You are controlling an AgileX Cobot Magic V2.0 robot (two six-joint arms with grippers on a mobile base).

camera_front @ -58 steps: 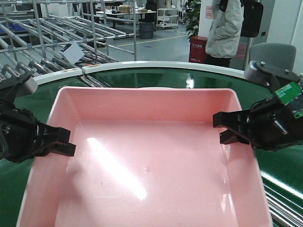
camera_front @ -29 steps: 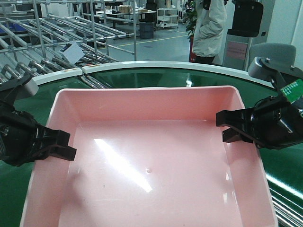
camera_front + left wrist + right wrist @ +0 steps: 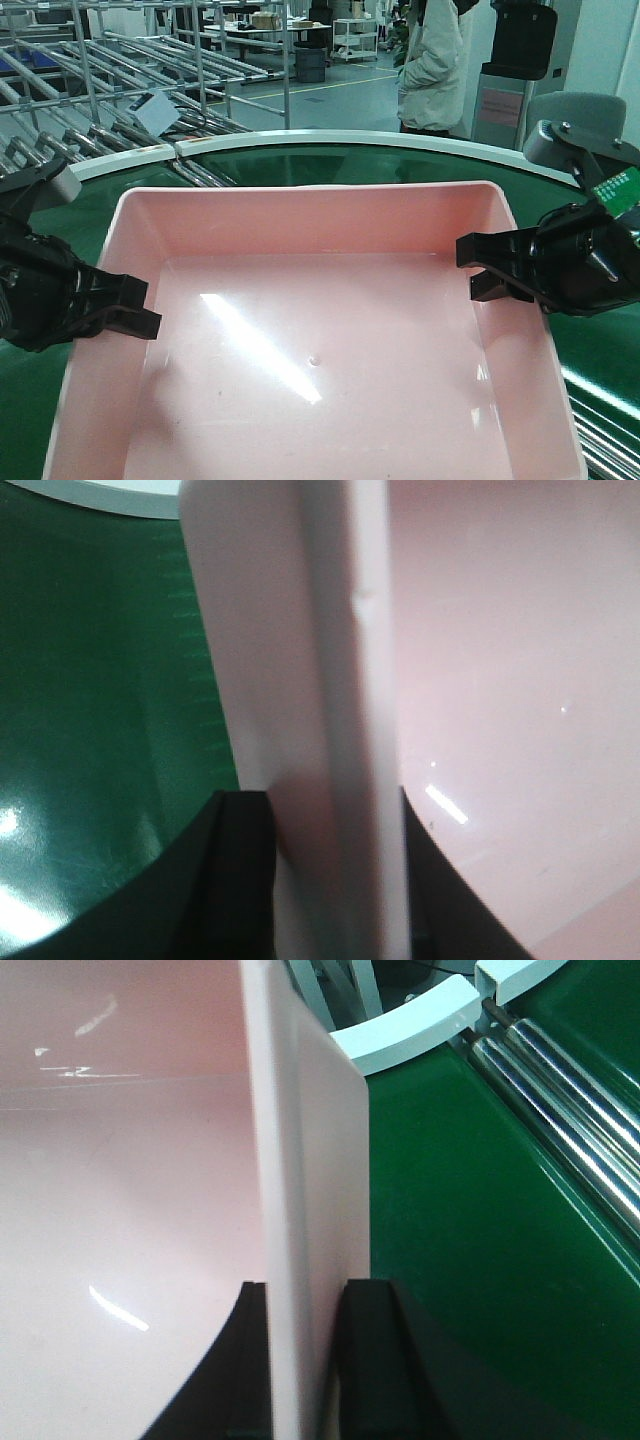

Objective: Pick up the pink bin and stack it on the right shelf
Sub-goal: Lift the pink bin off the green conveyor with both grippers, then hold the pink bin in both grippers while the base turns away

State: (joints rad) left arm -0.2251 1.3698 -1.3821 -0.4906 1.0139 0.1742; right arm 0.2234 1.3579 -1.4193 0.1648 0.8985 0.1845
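The pink bin [image 3: 320, 340] fills the middle of the front view, held over the green conveyor belt [image 3: 300, 165]. It is empty. My left gripper [image 3: 140, 305] is shut on the bin's left wall; in the left wrist view its black fingers [image 3: 240, 880] clamp the rim [image 3: 340, 730] from both sides. My right gripper [image 3: 478, 268] is shut on the bin's right wall; in the right wrist view its fingers [image 3: 375, 1360] straddle the rim [image 3: 295, 1160]. The right shelf is out of view.
The curved white edge [image 3: 300, 140] of the conveyor runs behind the bin. Metal roller racks [image 3: 120, 70] stand at the back left. Steel rollers [image 3: 560, 1110] lie to the right of the belt. A person in a light coat [image 3: 435, 60] stands at the back right.
Over the second the bin hardly moved and both grippers stayed with it, still clamped. The person at the back walked left.
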